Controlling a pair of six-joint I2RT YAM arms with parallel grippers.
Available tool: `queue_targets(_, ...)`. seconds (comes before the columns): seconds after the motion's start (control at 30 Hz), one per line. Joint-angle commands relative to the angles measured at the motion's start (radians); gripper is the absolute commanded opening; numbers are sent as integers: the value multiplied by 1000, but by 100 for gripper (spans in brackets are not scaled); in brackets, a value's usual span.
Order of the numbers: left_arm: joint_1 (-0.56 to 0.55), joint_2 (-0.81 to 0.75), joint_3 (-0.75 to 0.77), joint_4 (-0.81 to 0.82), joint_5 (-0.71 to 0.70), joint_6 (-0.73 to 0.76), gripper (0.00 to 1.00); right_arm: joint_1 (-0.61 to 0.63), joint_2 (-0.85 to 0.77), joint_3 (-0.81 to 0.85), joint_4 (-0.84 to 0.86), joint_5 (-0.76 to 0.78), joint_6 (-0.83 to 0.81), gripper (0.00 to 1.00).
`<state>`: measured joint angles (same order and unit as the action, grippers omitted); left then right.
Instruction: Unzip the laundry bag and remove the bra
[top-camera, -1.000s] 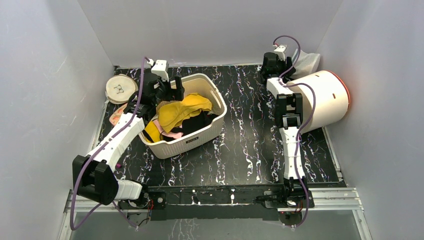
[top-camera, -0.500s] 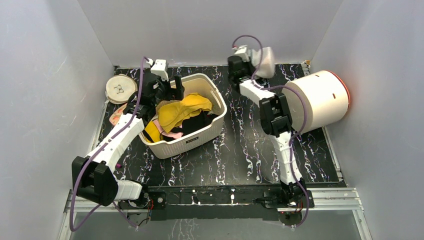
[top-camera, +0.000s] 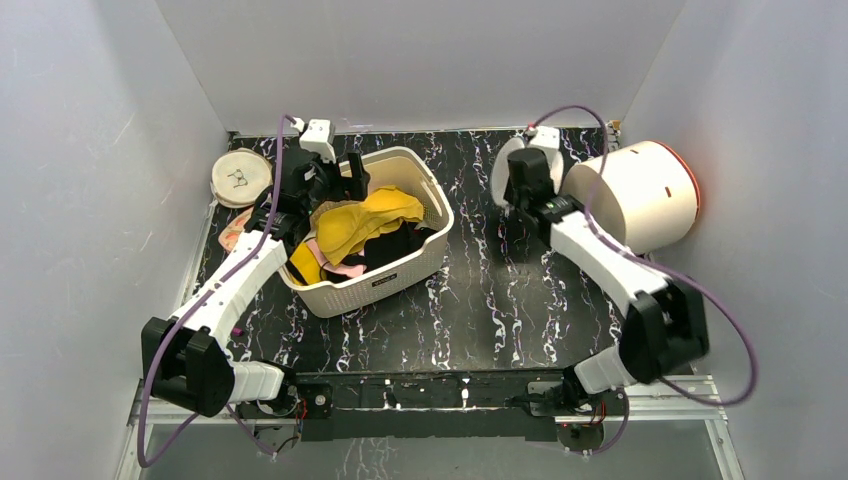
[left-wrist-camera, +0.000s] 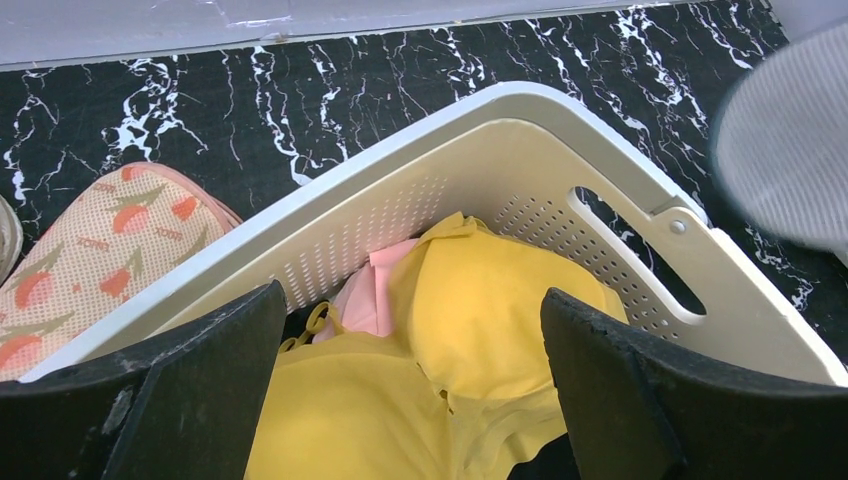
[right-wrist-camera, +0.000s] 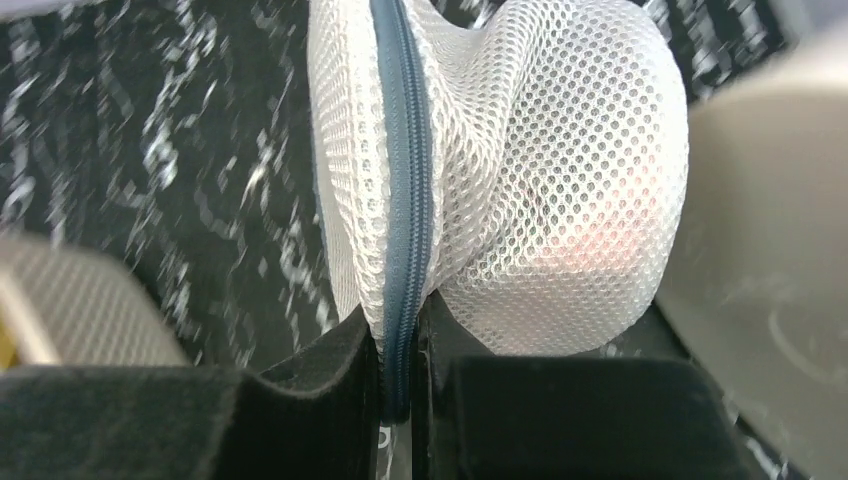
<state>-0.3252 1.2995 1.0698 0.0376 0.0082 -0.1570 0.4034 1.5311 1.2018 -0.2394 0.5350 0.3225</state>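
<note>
Since half a second ago I am seeing my right arm folding down, with its elbow now low at the near right. My right hand (right-wrist-camera: 400, 365) is coming nearer and to the right from the far centre, carrying the laundry bag (right-wrist-camera: 560, 180) with it. In the top view the bag is now sitting just left of the white drum (top-camera: 640, 195) at the far right of the table (top-camera: 480, 290). I cannot tell whether it is touching the table.

The right hand is clamping tight on the bag's seam, with the grey-blue zip (right-wrist-camera: 400, 150) running straight up from between its fingers. As far as I am seeing, the zip is closed. The bra (right-wrist-camera: 590, 245) is showing only as a pale pink patch through the mesh, inside the bag. The right wrist view is smearing around the edges.

My left hand (left-wrist-camera: 410, 300) is hovering with its fingers spread wide and gripping nothing, over the far left corner of the basket (top-camera: 400, 280). Below it a yellow bra (left-wrist-camera: 500, 330) is lying on top of the pile, with a bit of pink fabric (left-wrist-camera: 375, 295) peeking out beside it. A pink patterned disc (left-wrist-camera: 90, 260) is lying on the table just left of the basket. A flat cream disc (top-camera: 240, 177) is lying farther back at the far left.
</note>
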Motion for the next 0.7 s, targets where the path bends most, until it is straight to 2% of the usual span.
queue_targets(0.0, -5, -28, -4, 34, 49, -13, 98, 21, -237, -160, 21, -304, 124, 0)
queue_targets(0.2, -15, -51, -48, 85, 116, -9, 98, 19, -470, -384, 113, -475, 205, 0)
queue_targets(0.43, -92, -32, -56, 84, 172, 50, 98, -18, -621, -561, 137, -621, 429, 0)
queue_targets(0.6, -250, -41, -53, 41, 136, 151, 98, -23, -661, -624, 91, -690, 493, 5)
queue_targets(0.67, -353, -55, -60, 33, 122, 179, 98, -25, -655, -611, 37, -710, 478, 8)
